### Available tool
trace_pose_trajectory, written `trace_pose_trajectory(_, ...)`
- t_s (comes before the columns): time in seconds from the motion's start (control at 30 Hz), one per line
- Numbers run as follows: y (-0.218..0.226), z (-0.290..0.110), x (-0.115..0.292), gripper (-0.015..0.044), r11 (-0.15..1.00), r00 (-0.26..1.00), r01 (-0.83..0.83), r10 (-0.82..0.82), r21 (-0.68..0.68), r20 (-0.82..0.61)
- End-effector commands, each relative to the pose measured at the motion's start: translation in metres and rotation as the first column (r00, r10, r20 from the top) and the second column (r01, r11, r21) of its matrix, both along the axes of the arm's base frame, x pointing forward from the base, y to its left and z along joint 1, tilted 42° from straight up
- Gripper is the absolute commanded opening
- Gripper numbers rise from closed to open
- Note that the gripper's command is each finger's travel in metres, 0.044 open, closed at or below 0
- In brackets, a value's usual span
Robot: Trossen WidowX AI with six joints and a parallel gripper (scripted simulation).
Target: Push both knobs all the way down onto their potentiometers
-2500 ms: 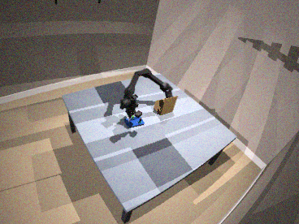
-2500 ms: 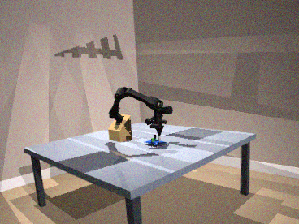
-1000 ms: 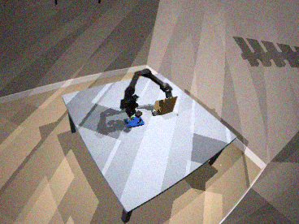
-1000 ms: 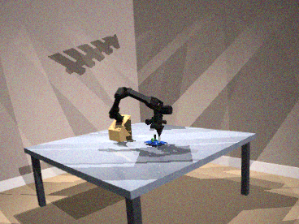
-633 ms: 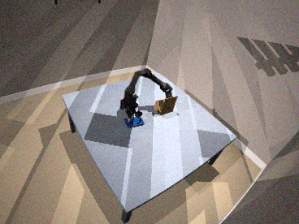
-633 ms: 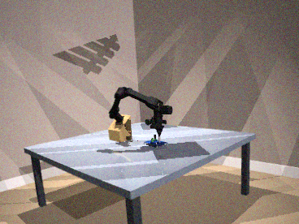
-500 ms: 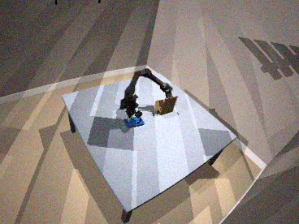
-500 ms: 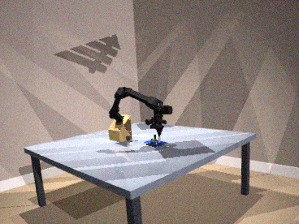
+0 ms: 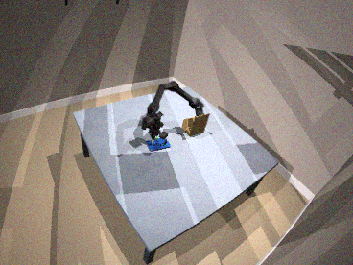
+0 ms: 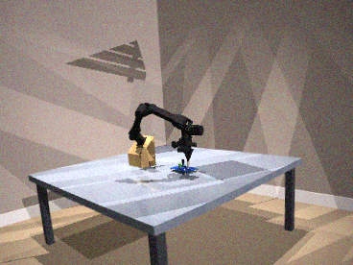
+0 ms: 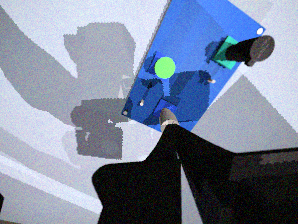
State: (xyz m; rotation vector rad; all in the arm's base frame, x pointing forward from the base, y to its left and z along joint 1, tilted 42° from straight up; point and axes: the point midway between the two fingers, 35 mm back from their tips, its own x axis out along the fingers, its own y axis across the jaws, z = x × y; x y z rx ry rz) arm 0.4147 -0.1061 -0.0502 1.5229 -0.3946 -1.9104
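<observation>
Pressing with jaws fully shut and empty, we keep the gripper (image 11: 169, 118) straight over the knob (image 11: 168, 116) at the board's (image 11: 200, 45) 6 o'clock edge.
</observation>
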Motion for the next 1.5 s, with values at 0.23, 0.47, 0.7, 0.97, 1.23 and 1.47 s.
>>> trace_pose_trajectory(0.23, -0.0072, -0.0045, 0.0001, 0.0000, 1.000, 1.000, 0.006, -0.006, -0.005, 0.003)
trace_pose_trajectory(0.47, -0.0074, -0.0047, 0.0001, 0.0000, 1.000, 1.000, 0.006, -0.006, -0.005, 0.003)
trace_pose_trajectory(0.7, -0.0082, -0.0056, 0.0000, 0.0000, 1.000, 1.000, 0.006, -0.006, -0.005, 0.003)
trace_pose_trajectory(0.97, -0.0087, -0.0062, -0.0001, 0.0000, 1.000, 1.000, 0.006, -0.006, -0.005, 0.003)
trace_pose_trajectory(1.23, -0.0099, -0.0075, -0.0003, 0.0000, 1.000, 1.000, 0.006, -0.006, -0.005, 0.003)
trace_pose_trajectory(1.47, -0.0101, -0.0077, -0.0004, 0.0000, 1.000, 1.000, 0.006, -0.006, -0.005, 0.003)
